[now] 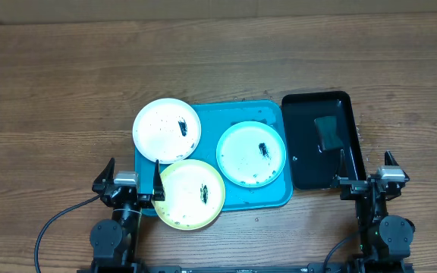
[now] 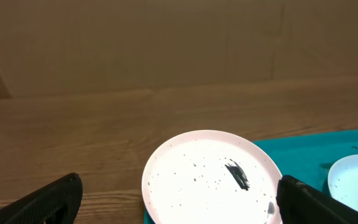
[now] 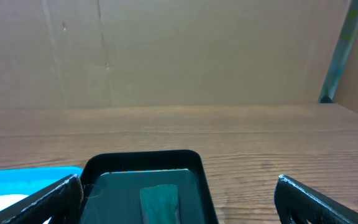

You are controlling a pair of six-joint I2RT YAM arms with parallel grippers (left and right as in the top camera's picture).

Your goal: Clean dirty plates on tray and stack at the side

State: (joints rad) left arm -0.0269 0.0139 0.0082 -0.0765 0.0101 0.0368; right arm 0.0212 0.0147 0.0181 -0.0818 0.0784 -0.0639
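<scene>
The turquoise tray [image 1: 212, 142] lies mid-table. A white plate [image 1: 161, 133] with a dark smear overhangs its far left corner and also shows in the left wrist view [image 2: 197, 183]. A mint-green plate [image 1: 245, 158] sits on the tray's right side. A pale yellow plate [image 1: 185, 199] overhangs the near left corner. All carry dark specks. My left gripper [image 1: 133, 180] is open and empty near the yellow plate. My right gripper [image 1: 369, 175] is open and empty at the near right.
A glossy black tray [image 1: 302, 148] stands right of the turquoise tray and holds a dark green sponge [image 1: 327, 133], which also shows in the right wrist view [image 3: 161, 202]. Bare wooden tabletop lies left, right and beyond.
</scene>
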